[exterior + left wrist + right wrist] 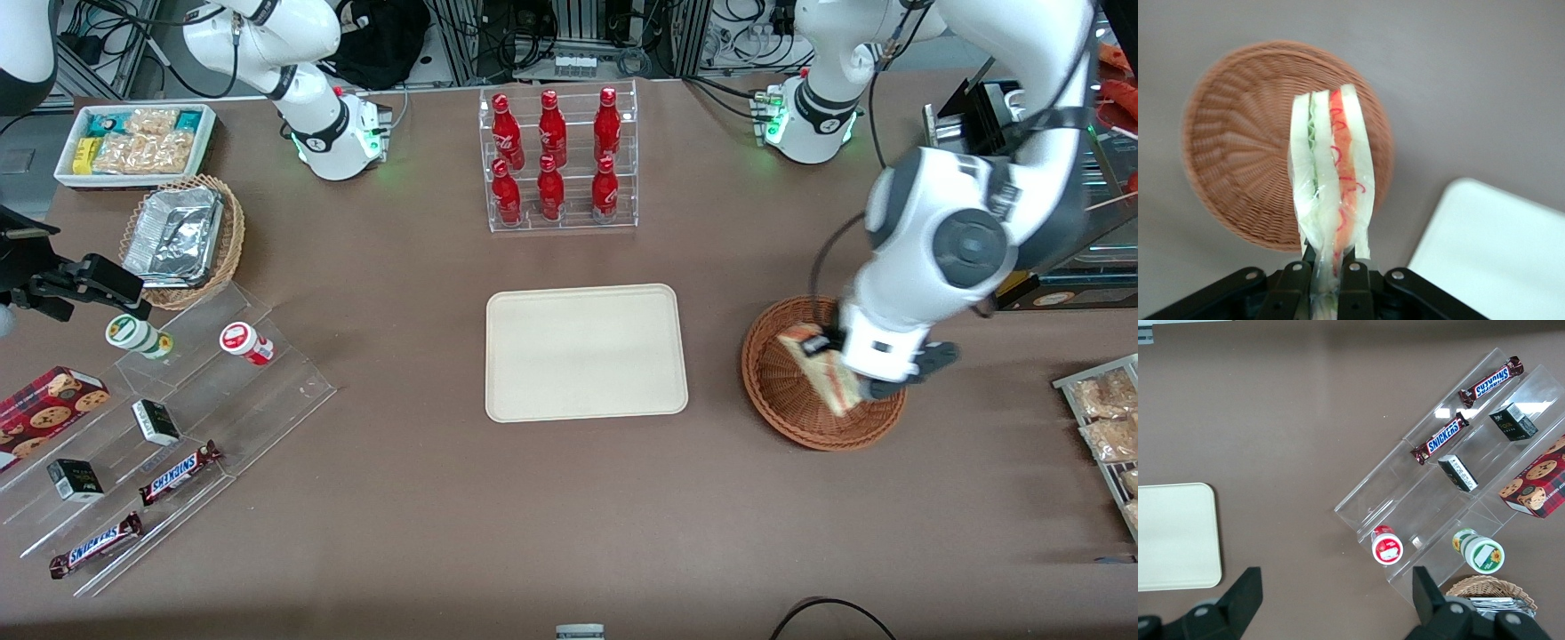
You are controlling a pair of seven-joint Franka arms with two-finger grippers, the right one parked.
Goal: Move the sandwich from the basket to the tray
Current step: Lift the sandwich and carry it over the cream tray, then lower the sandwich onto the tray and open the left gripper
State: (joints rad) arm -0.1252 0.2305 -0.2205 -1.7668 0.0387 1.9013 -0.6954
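Observation:
My left gripper (840,351) is shut on the clear-wrapped sandwich (822,366) and holds it lifted above the round reddish-brown wicker basket (778,391). In the left wrist view the black fingers (1355,283) pinch the narrow end of the sandwich (1331,173), whose white bread, green and red-orange layers stand edge-on over the basket (1238,173). The basket holds nothing else that I can see. The cream-white tray (585,351) lies flat in the middle of the table, beside the basket, toward the parked arm's end; its corner shows in the left wrist view (1498,247).
A clear rack of red bottles (556,160) stands farther from the front camera than the tray. A tan basket with foil containers (182,240), a white bin of snacks (133,142) and a clear stepped stand (178,427) lie toward the parked arm's end. Snack packets (1107,418) lie at the working arm's edge.

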